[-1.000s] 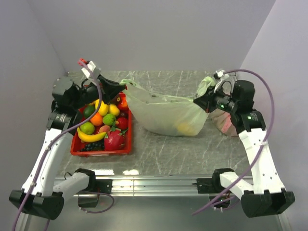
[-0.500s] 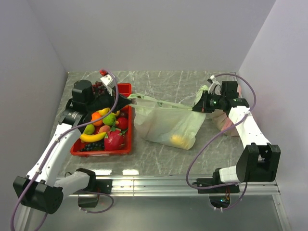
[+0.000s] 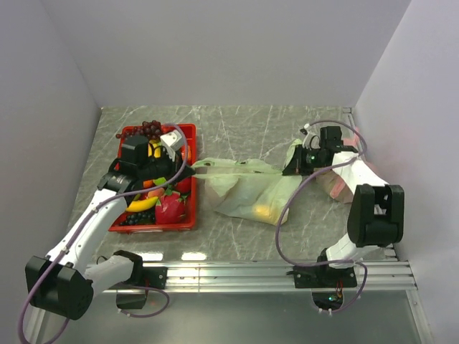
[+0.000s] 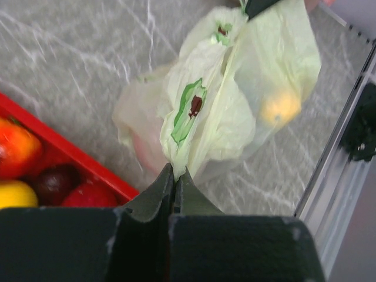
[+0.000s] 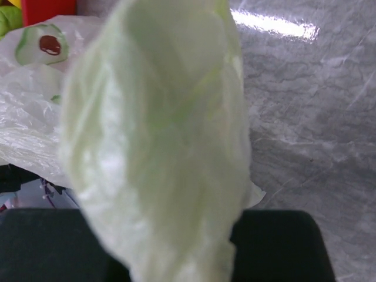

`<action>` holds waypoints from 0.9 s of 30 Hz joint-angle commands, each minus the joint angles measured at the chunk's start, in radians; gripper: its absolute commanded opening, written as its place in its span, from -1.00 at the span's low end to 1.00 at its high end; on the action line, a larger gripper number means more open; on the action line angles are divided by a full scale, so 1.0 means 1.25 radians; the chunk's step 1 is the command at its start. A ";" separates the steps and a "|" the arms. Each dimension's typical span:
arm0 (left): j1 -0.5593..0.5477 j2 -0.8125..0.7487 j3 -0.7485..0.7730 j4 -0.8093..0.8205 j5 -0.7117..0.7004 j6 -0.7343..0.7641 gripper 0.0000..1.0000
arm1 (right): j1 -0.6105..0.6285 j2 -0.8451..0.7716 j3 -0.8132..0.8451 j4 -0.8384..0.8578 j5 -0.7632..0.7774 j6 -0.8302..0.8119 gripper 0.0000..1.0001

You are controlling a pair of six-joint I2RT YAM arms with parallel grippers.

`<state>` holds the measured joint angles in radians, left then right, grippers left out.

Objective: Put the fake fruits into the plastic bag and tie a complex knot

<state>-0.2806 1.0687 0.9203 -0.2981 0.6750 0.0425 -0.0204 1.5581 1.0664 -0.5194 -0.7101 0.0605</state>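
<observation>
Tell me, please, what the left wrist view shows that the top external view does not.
Only the left wrist view shows, up close, the avocado print and the left gripper pinching the thin pale-green translucent plastic bag. Only the top external view shows the purple plastic grapes. Both show the red plastic tray and a yellow fruit inside the bag.
</observation>
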 commanded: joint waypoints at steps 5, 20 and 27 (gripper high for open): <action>0.005 -0.041 -0.037 -0.046 -0.041 0.048 -0.99 | -0.018 0.089 0.024 0.071 0.085 -0.088 -1.00; -0.130 0.026 0.160 0.004 -0.010 -0.129 -0.99 | -0.023 -0.350 0.192 -0.116 0.047 -0.304 0.64; -0.157 0.043 0.189 -0.004 0.001 -0.114 -0.99 | 0.202 -0.454 0.105 0.098 0.027 -0.331 0.87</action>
<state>-0.4671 1.1198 1.1061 -0.3264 0.6579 -0.0841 0.1074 0.9478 1.2503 -0.5125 -0.6762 -0.3134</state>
